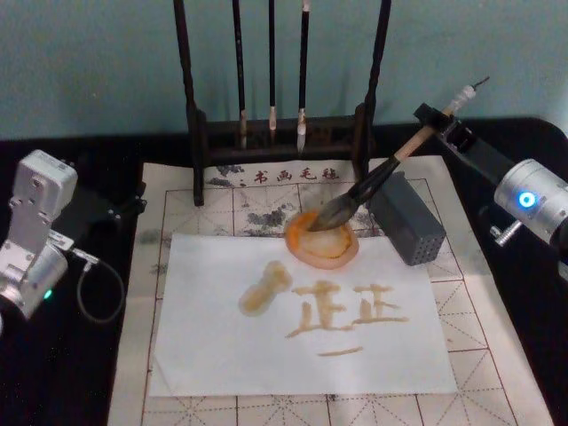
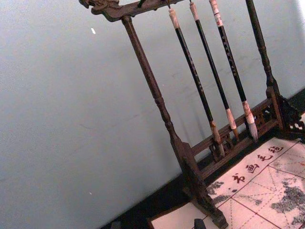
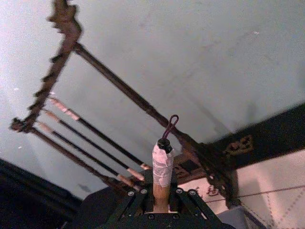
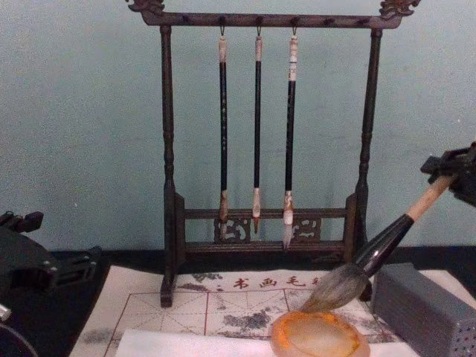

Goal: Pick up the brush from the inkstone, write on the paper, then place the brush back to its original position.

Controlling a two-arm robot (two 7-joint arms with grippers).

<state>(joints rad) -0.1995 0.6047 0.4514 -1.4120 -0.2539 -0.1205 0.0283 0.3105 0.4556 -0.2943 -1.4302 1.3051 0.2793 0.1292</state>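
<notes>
My left gripper (image 1: 115, 208) sits parked at the left edge of the table, well apart from everything that matters here. Next along is the paper (image 1: 222, 355), lying on the gridded mat (image 1: 497, 311). It already carries amber characters (image 1: 351, 311) with a short stroke beneath, and to their left is a pale blot (image 1: 264, 289); I take that for a wet stain but cannot be sure.

At the paper's far edge stands the inkstone (image 1: 298, 241). Its orange rim rings a pale hollow, and I cannot make out whether there is liquid in it. The tip of the brush (image 1: 390, 169) is down at the dish's far left side, touching it or just above. From there the handle climbs back and to the right, passing over the grey perforated box (image 1: 410, 220) that stands just beside the dish. So the long axis runs tilted from the dish straight up to my right gripper (image 1: 439, 118), which is clamped on the upper handle below the taped end.

The writing looks done. The next move, I judge, belongs to the right arm: lower the handle along that same slant until the brush rests on the inkstone, then let go. Behind them, the stand (image 4: 167, 186) with its three thin brushes (image 4: 257, 134) hangs untouched.
</notes>
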